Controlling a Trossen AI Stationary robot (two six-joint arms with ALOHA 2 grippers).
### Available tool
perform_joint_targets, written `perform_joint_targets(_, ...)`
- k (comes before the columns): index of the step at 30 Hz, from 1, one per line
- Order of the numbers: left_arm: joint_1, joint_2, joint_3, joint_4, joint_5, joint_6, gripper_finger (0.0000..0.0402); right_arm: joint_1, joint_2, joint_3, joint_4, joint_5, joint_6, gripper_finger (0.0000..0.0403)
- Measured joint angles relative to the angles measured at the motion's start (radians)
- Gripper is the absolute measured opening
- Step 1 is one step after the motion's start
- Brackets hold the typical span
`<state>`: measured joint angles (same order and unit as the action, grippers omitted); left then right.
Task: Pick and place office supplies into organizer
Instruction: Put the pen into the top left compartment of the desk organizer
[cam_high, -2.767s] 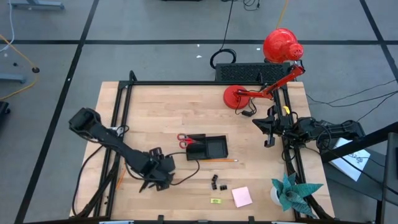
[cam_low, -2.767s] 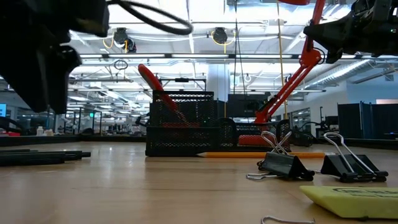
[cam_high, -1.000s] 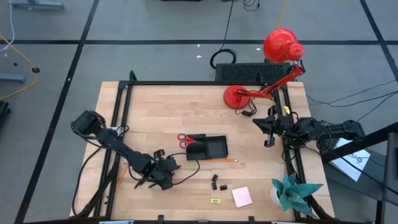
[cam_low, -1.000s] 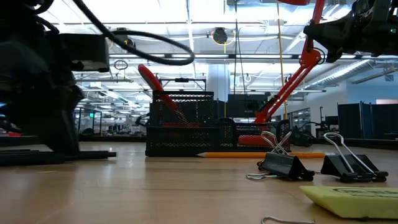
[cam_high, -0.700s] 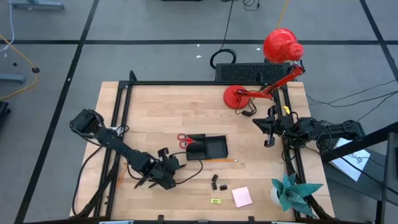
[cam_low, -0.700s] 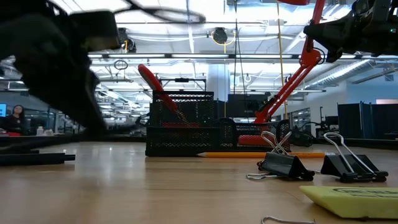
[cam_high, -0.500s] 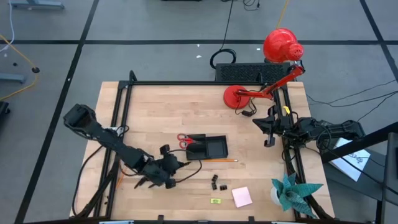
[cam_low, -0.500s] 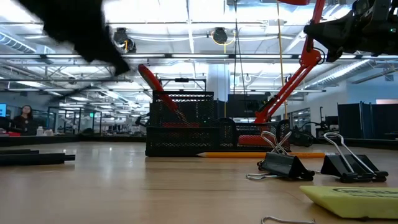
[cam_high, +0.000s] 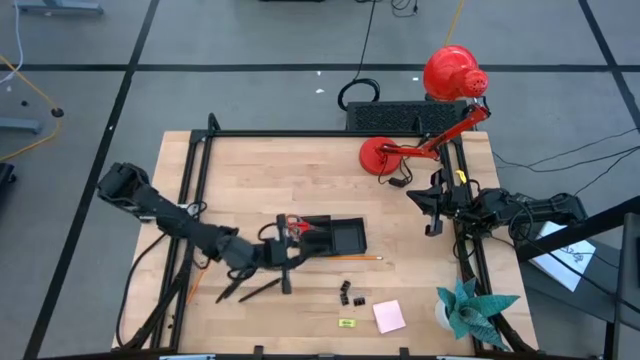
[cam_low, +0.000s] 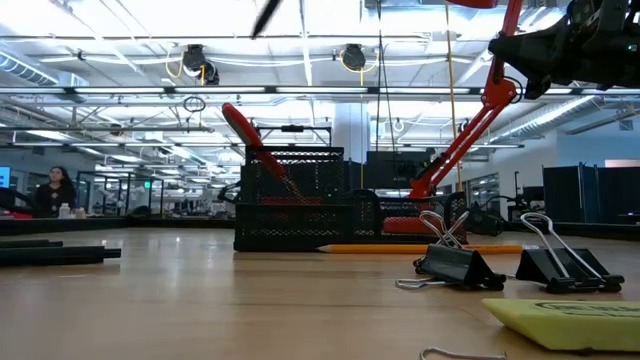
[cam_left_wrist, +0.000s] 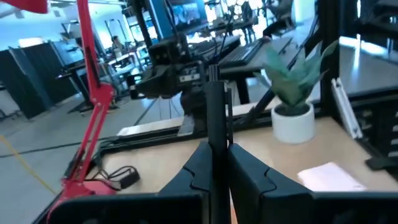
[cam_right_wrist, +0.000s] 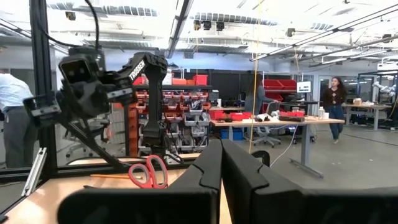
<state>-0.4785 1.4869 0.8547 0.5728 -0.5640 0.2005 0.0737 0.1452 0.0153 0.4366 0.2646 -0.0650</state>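
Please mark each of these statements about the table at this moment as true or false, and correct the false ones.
1. The left gripper holds a dark pen in its jaws. True.
2. The red-handled scissors lie beside the pink sticky-note pad. False: they stand in the organizer.
3. An orange pencil lies on the table just outside the organizer. True.
4. The right gripper holds a black clip. False: its jaws are shut on nothing; the black clips lie on the table.
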Motion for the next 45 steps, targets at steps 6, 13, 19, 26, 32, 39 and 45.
perform_joint_targets(6,0.119,0.102,0.0,0.178,0.13,0.027,0.003,0.0,0.0,0.0,0.0,-0.001,0.0,0.0004)
perform_joint_targets(13,0.227,0.201,0.001,0.253,0.168,0.013,0.003,0.0,0.0,0.0,0.0,-0.001,0.0,0.0004)
perform_joint_targets(19,0.285,0.258,0.001,0.256,0.165,-0.028,0.003,0.0,0.0,0.0,0.0,-0.001,-0.001,0.0004)
perform_joint_targets(26,0.307,0.312,-0.001,0.259,0.152,-0.058,0.003,0.0,0.0,0.0,0.0,-0.001,0.0,0.0004)
perform_joint_targets(32,0.307,0.345,-0.056,0.362,0.104,-0.089,0.003,0.0,0.0,0.0,0.0,-0.001,-0.001,0.0004)
perform_joint_targets(39,0.301,0.343,-0.136,0.482,0.065,-0.127,0.003,0.0,0.0,0.0,0.0,-0.002,-0.001,0.0004)
perform_joint_targets(45,0.297,0.343,-0.142,0.437,0.066,-0.162,0.003,0.0,0.0,0.0,0.0,-0.002,-0.002,0.0004)
